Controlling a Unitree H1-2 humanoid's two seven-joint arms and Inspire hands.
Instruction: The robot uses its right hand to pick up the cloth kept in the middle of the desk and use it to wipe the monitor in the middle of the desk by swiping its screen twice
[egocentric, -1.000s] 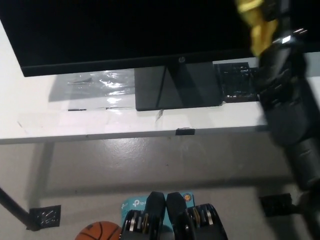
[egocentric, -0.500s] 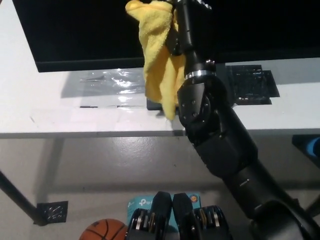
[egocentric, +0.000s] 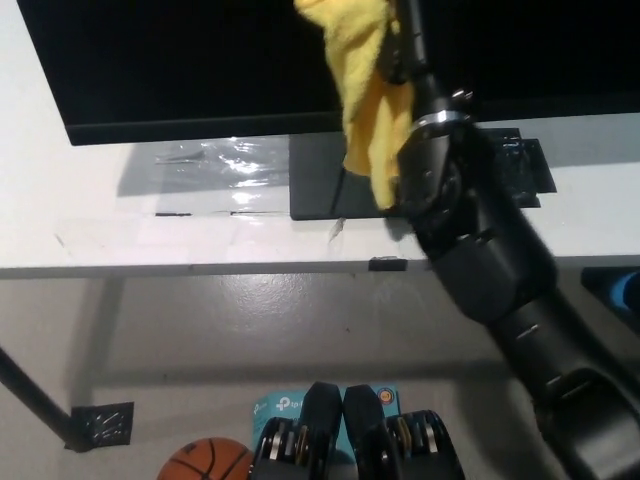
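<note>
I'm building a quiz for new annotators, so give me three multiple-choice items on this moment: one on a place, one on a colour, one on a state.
1. Where does the cloth hang?
A. flat on the desk
B. in front of the monitor
C. on the floor

2. What colour is the cloth?
A. yellow
B. blue
C. white

3. What is the right hand doing?
A. resting open on the desk
B. held up at the screen, with the cloth
C. holding the basketball

Key: 1 B, the cloth hangs in front of the screen and stand; 2 A, it is plainly yellow; 3 B, the black arm reaches up and the cloth hangs from the hand.
</note>
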